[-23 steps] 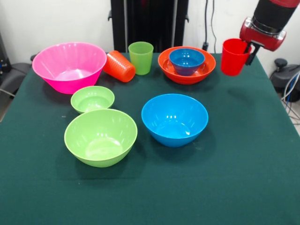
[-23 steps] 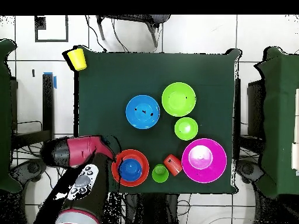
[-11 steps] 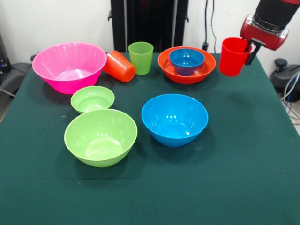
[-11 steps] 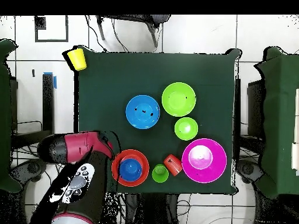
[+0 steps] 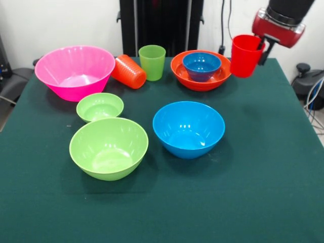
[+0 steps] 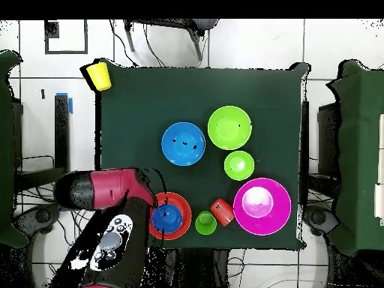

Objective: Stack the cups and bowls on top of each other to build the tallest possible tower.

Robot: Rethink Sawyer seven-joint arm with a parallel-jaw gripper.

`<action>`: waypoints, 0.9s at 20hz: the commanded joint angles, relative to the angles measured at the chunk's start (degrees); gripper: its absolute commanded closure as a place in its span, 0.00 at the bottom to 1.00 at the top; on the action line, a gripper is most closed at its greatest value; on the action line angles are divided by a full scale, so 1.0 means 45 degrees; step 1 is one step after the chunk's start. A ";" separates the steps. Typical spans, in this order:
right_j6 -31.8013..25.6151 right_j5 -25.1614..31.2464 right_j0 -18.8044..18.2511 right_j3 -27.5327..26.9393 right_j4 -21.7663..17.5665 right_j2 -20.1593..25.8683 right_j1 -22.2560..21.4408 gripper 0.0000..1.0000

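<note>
The wide orange bowl sits at the table's back edge with the small dark blue bowl nested inside. Just beside them hangs the red cup — clamped by its rim in the gripper, airborne. A rim-only hold could let it tilt and land crooked — or clip the bowl.

A dark green cloth-covered table fills most of the front view and sits as a dark square at the centre of the overhead view. Behind it in the front view, a black upright column stands at top centre against a white wall, with thin black cables hanging just right of it. The overhead view shows a white tiled floor around the table, and a strip of blue tape lies on it at the left.
</note>
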 commanded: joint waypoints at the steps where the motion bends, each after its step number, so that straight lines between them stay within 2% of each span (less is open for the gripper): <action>1: -0.1230 -0.0196 -0.1112 0.1165 -0.1414 0.0872 -0.0574 1.00; 10: -0.1835 -0.1347 -0.2734 0.2695 -0.2683 0.1511 -0.1177 1.00; 18: -0.1635 -0.1683 -0.3636 0.2958 -0.3421 0.2221 -0.0944 1.00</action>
